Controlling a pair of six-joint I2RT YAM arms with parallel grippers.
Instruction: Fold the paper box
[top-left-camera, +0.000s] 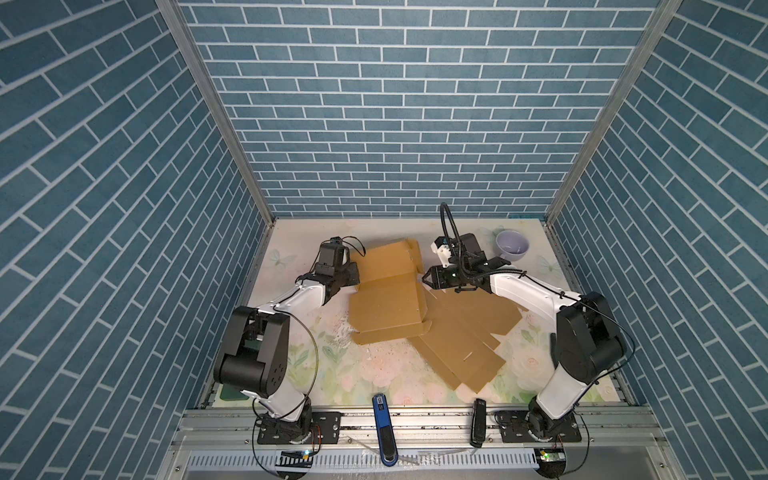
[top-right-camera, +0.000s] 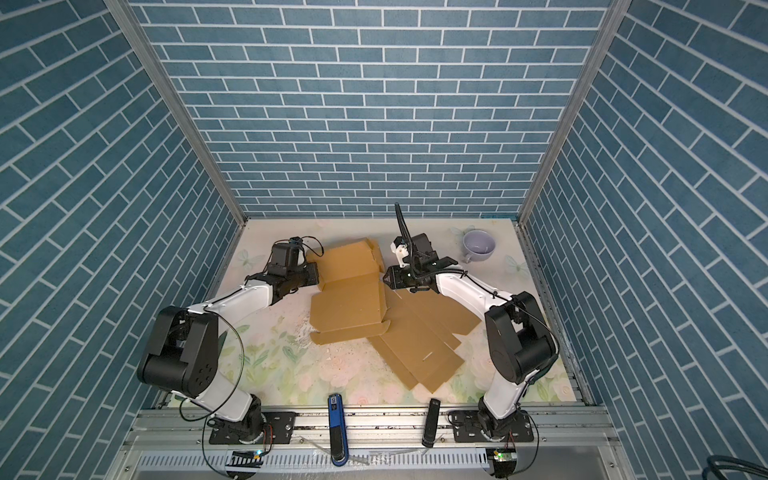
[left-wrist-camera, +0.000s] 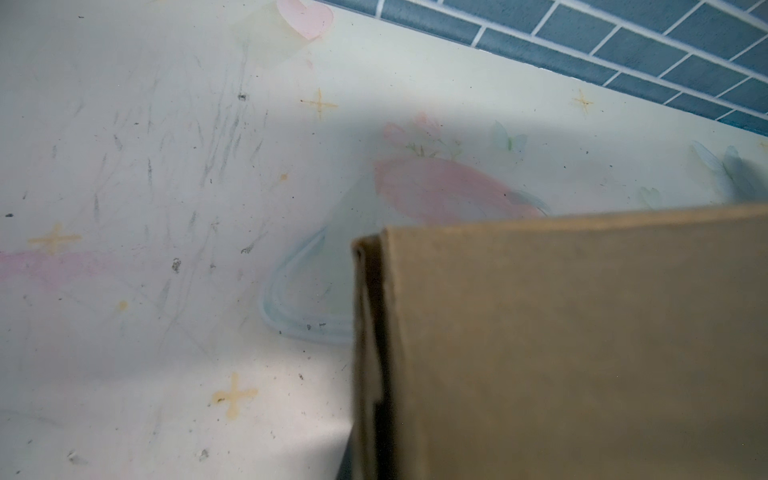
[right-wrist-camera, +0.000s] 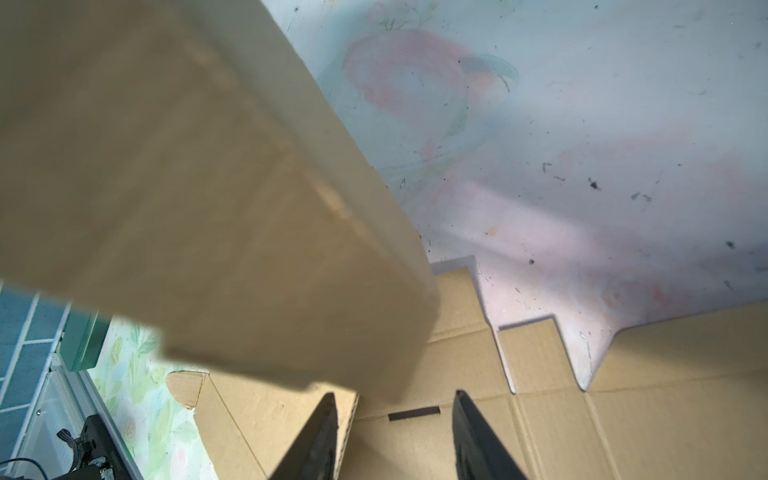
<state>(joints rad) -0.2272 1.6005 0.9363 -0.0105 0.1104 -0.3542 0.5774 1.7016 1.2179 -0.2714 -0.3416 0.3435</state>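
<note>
The brown paper box (top-left-camera: 386, 307) (top-right-camera: 347, 307) lies partly folded mid-table, its rear panel (top-left-camera: 388, 257) tilted up. At the box's left edge sits my left gripper (top-left-camera: 355, 273) (top-right-camera: 316, 276); its fingers are hidden in the left wrist view, where the cardboard edge (left-wrist-camera: 368, 332) runs down into the grip. It is shut on that edge. My right gripper (top-left-camera: 424, 277) (top-right-camera: 385, 279) (right-wrist-camera: 395, 415) is at the box's right rear corner, open. Its black fingers (right-wrist-camera: 328, 436) straddle a corrugated edge and a slot (right-wrist-camera: 413, 412), touching nothing I can see.
A flat cardboard sheet (top-left-camera: 461, 345) (right-wrist-camera: 665, 395) lies under and right of the box. A lavender cup (top-left-camera: 512, 244) (top-right-camera: 478, 245) stands at the back right. A blue tool (top-left-camera: 383, 428) and a black tool (top-left-camera: 478, 422) lie on the front rail.
</note>
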